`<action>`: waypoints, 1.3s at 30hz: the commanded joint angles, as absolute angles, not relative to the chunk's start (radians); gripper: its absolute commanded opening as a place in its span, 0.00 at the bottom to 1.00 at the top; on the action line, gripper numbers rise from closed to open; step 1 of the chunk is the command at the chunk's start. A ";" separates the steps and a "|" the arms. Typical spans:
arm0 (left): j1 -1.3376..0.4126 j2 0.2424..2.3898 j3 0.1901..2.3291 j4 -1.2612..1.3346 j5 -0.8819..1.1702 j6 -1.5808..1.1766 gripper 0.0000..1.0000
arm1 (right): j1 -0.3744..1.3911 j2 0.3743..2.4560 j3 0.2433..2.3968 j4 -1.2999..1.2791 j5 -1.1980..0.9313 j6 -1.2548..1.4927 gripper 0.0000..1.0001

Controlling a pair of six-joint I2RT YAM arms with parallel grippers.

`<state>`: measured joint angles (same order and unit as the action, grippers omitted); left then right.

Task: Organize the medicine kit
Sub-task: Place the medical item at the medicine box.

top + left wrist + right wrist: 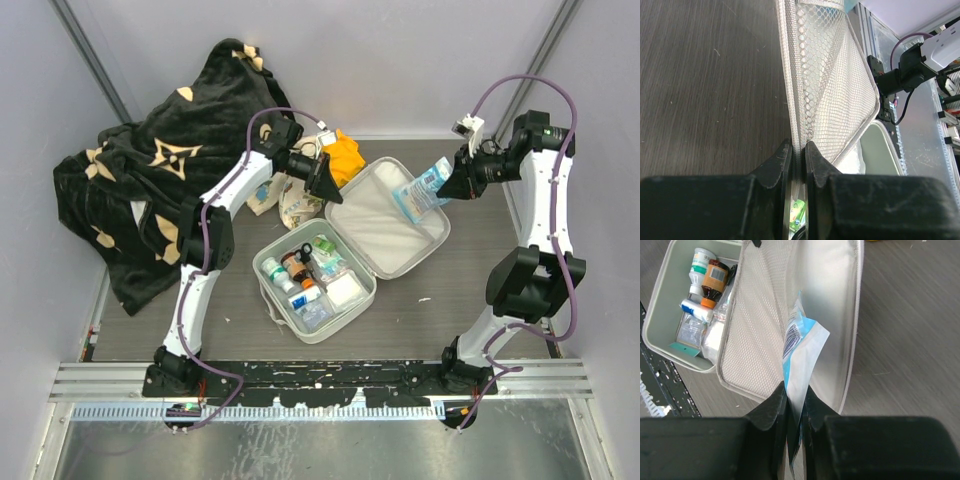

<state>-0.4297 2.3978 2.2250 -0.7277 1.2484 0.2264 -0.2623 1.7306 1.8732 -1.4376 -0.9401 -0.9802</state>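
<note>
The medicine kit lies open mid-table, with its base tray [264, 266] full of bottles and packets and its lid [385, 228] laid back to the right. My left gripper [328, 186] is shut on the lid's far-left rim, where the mesh pocket [832, 75] meets the zip band; the pinch shows in the left wrist view [799, 148]. My right gripper [452, 187] is shut on a blue-and-white packet [424, 189] and holds it over the lid. In the right wrist view [796, 391] the packet [801, 347] points into the mesh pocket [752, 335].
A black blanket [150, 190] with tan patterns is heaped at the back left. A floral-and-orange cloth bundle [343, 153] lies behind the left gripper. The base tray [655, 320] holds a brown bottle [715, 277] and white bottles. A metal rail [320, 378] runs along the near edge.
</note>
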 commanded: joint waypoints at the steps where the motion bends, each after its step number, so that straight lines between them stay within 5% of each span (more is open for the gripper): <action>1: -0.423 2.277 2.231 -0.747 1.348 0.262 0.00 | -0.262 1.751 1.969 -1.456 -0.981 -0.983 0.01; 39: -0.425 2.266 2.227 -0.759 1.456 0.362 0.00 | -0.180 1.812 1.868 -1.455 -1.002 -1.103 0.07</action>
